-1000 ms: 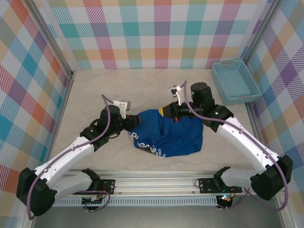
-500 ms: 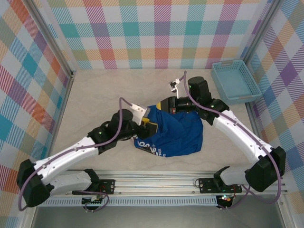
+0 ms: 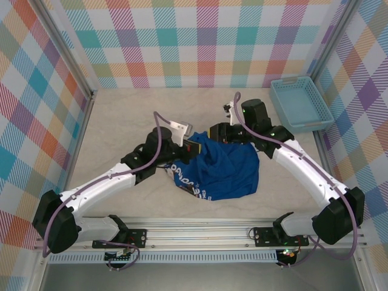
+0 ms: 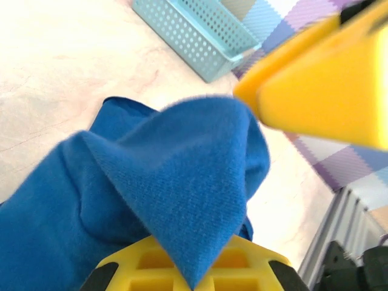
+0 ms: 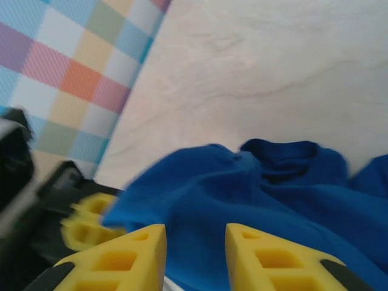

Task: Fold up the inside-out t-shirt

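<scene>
Top view: inside-out t-shirt [image 3: 218,171], royal blue, lies crumpled in a loose heap on the desk [image 3: 121,115], about mid-width and somewhat nearer the arm bases than the far wall. White print [image 3: 185,182] shows along its near-left edge. The far-left part of the cloth is lifted off the desk into a peak. Left hand [image 3: 193,145] sits at that peak, at the shirt's far-left corner, closed on the fabric. In the left wrist view a fold of blue cloth is pinched between the two yellow fingers [image 4: 188,267], and the fold fans out and hangs down from the grip toward the desk. Right hand [image 3: 217,131] is at the shirt's far edge, just right of the left hand and close beside it. In the right wrist view its fingers [image 5: 130,257] stand apart with a clear gap, so the hand is open. Blue cloth lies beyond the gap, and I cannot tell whether either finger touches it. The same view shows the left hand's yellow finger at the left, with the raised corner of cloth running to it, and a darker neck-like opening toward the far side of the heap. Light-blue lattice basket [image 3: 301,104] stands at the far right of the desk, well apart from the shirt.
</scene>
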`<move>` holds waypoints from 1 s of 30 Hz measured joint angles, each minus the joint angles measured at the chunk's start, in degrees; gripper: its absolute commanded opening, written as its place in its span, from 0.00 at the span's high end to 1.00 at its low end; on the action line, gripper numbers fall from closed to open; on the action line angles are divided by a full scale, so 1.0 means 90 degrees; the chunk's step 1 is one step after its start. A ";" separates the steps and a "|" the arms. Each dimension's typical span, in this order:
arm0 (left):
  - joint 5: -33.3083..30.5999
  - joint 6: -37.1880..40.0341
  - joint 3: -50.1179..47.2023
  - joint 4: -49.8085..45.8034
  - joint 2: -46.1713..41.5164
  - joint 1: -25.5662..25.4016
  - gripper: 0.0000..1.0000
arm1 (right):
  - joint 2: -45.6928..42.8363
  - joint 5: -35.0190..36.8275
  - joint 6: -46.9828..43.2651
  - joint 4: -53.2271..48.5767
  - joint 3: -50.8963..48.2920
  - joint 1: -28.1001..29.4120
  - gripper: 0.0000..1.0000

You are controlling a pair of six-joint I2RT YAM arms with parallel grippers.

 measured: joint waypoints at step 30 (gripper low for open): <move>0.2261 -0.2574 -0.1294 0.1494 -0.0017 0.1445 0.89 | -0.0651 -0.1508 -0.1197 0.2208 -0.1962 0.0406 1.00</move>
